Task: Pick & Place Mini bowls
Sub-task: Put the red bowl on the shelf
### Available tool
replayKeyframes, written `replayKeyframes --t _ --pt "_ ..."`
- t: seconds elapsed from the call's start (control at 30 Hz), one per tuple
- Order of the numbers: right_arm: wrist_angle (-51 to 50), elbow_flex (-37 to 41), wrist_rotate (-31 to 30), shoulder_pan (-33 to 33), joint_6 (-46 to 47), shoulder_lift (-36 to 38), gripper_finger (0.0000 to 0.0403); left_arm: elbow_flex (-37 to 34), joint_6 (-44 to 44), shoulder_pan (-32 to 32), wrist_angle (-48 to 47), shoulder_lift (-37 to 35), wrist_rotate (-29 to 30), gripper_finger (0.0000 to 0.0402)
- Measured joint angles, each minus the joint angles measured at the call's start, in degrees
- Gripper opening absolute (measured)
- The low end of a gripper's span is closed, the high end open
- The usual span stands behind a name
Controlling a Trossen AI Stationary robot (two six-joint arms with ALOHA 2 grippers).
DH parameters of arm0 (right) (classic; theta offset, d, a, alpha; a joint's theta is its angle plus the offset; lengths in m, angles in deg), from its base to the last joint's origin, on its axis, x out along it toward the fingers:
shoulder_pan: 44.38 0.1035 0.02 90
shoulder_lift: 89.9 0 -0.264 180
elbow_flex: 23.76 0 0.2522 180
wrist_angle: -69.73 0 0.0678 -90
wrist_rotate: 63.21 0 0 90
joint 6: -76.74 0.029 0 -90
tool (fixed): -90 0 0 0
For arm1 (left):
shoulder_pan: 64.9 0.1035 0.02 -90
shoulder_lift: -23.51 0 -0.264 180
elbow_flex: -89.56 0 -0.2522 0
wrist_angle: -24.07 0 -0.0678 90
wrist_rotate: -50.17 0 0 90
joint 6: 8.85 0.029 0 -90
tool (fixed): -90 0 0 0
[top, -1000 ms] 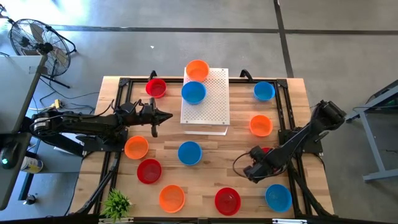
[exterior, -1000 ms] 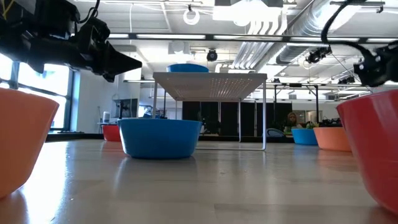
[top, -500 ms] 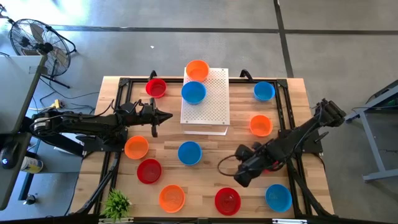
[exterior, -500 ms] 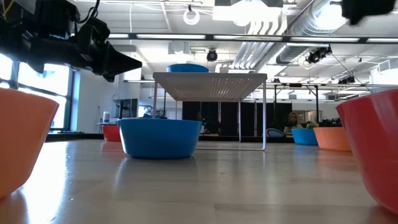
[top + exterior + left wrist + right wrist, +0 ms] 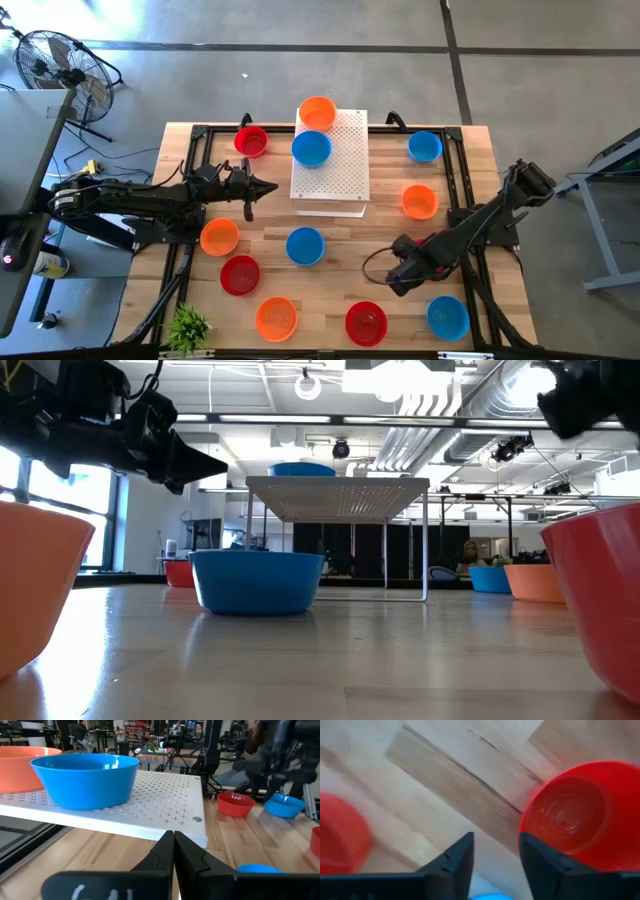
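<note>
Wooden counter carries most mini bowls scattered; only an orange bowl and a blue bowl sit on the white board, so most work likely remains. Right gripper hovers, jaws apart and empty, a red bowl just beside them. Left gripper, jaws closed, waits near the board.

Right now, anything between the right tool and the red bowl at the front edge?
No. In the high view only bare wood separates the right tool from the red bowl; the right wrist view shows it at the left edge.
</note>
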Motion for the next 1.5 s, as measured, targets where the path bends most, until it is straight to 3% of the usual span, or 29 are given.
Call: replayKeyframes --t 0.13,0.27,0.37,0.5,0.57,0.63,0.97,1.23,1.37,1.5 --pt "4.50 6.08 -1.26 0.14 3.84 -0.02 0.0181 0.00 0.02 0.02 0.02 0.00 0.14 0.0001" --pt "5.72 9.46 -3.60 0.12 5.97 0.00 0.0174 0.00 0.02 0.01 0.02 0.00 0.20 0.0001" --pt "9.64 11.32 -3.68 0.09 5.53 0.00 0.0137 0.00 0.02 0.00 0.02 0.00 0.20 0.0001" --pt "15.84 13.42 -4.23 -0.01 4.50 0.00 0.0059 0.00 0.00 0.00 0.02 0.00 0.20 0.0001" --pt "16.57 13.67 -4.30 -0.01 4.43 0.10 0.0022 0.00 0.00 0.02 0.02 0.00 0.22 0.0001" --pt "14.44 12.85 -4.59 -0.01 3.39 0.12 0.0010 0.00 0.00 0.02 0.02 0.00 0.22 0.0001" --pt "1.26 -3.37 -3.22 -2.87 -11.71 0.00 0.0005 0.00 -0.01 0.02 0.06 0.00 0.85 0.0001" --pt "-7.70 -17.59 -6.84 -5.73 -22.55 0.00 0.0002 0.00 -0.13 0.02 0.06 0.00 0.98 0.0001" --pt "-16.71 -25.76 -11.66 -8.83 -29.83 0.00 0.0002 0.00 -0.17 0.02 0.05 0.00 0.98 0.0001" --pt "-19.34 -31.51 -16.93 -14.96 -42.90 0.07 0.0001 0.00 -0.17 0.02 0.06 0.00 0.98 0.0001"
